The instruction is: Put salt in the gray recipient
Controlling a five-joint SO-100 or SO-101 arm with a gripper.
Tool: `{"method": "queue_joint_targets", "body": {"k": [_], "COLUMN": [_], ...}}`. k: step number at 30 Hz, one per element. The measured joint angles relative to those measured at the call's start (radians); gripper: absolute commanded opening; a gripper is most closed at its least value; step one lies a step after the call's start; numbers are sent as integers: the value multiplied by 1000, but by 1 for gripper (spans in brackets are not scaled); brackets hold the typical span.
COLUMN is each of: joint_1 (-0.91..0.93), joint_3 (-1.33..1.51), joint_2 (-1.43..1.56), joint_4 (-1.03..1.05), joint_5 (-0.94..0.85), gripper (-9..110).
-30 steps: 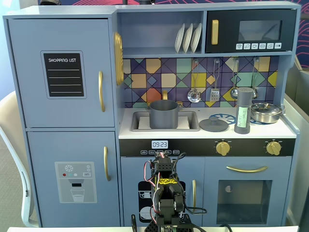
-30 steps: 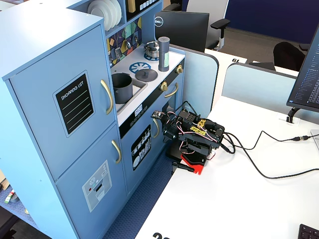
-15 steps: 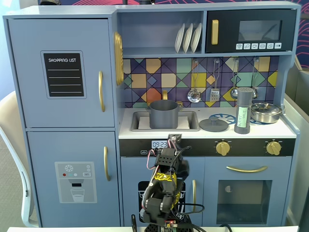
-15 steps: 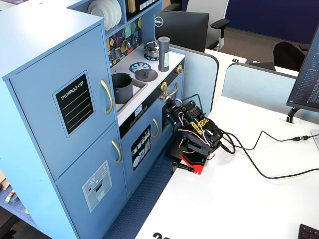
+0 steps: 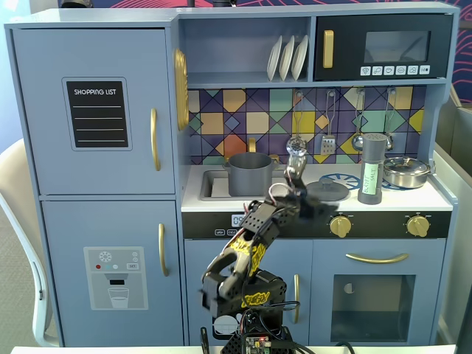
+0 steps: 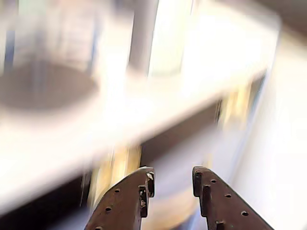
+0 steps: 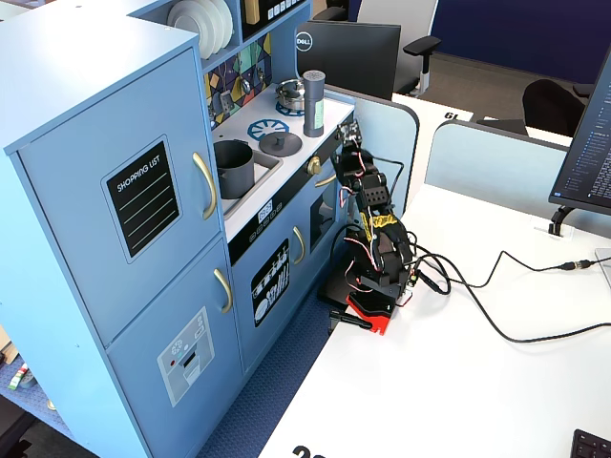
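Reaching stage: gray pot (image 5: pixel 249 173) sits in the sink at left; the gripper (image 5: pixel 295 158), jaws slightly parted and empty in the wrist view, hangs above the counter edge; salt shaker (image 5: pixel 372 168) stands untouched, rightward. Next: traverse right, close around shaker.
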Motion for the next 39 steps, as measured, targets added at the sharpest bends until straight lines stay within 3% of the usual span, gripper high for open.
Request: {"method": "queue_joint_targets", "body": {"k": [4, 13, 18, 24, 39], "joint_1": [8, 31, 29, 29, 29], "joint_3": [-38, -98, -163, -272, -466], "joint_2": [-124, -367, -472, -614, -922], "joint_4": [-193, -462, -538, -572, -673], "joint_5": [0, 32, 84, 117, 115], "gripper": [3, 37, 48, 53, 52]}}
